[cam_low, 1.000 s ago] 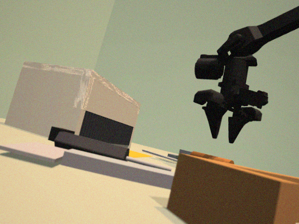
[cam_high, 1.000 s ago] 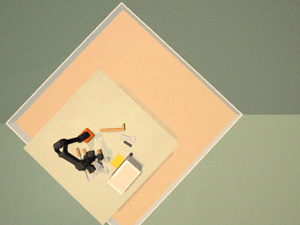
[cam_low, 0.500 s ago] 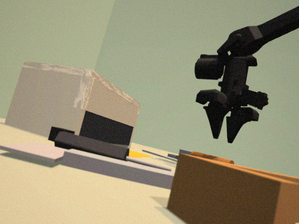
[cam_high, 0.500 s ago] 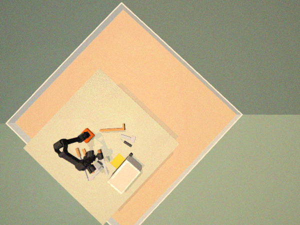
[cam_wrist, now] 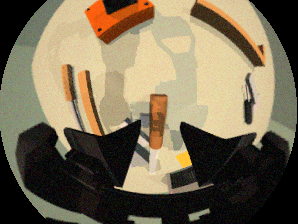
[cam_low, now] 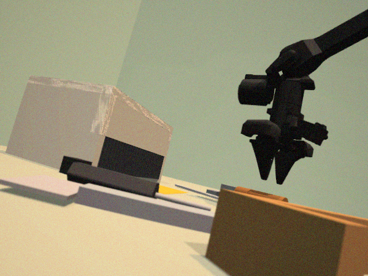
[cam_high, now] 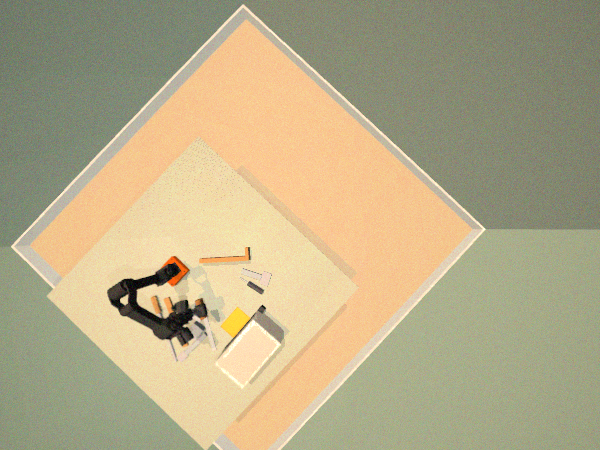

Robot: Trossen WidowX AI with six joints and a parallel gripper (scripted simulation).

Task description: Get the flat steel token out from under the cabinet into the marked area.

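My gripper [cam_high: 194, 315] [cam_low: 272, 180] [cam_wrist: 161, 124] is open and empty. It hangs a little above an orange-handled tool [cam_high: 200, 302] [cam_wrist: 158, 117] with a pale shaft, which lies on the table left of the marked area; in the wrist view the handle shows between my fingertips. The yellow marked area [cam_high: 235, 321] [cam_low: 168, 190] [cam_wrist: 182, 157] lies in front of the pale cabinet [cam_high: 248, 352] [cam_low: 92, 122], whose dark vent opening [cam_low: 132, 159] sits at the bottom. The steel token is not visible in any view.
One more orange-handled tool, a plain orange bar and grey rods [cam_high: 210, 337] lie around my arm. An orange L-shaped bar [cam_high: 225, 259] [cam_low: 276, 236] [cam_wrist: 229, 26], a pale flat piece [cam_high: 257, 276] [cam_low: 40, 184] and a dark bar [cam_high: 255, 287] [cam_low: 110, 179] lie further out. The orange robot base [cam_high: 175, 270] [cam_wrist: 120, 16] is behind.
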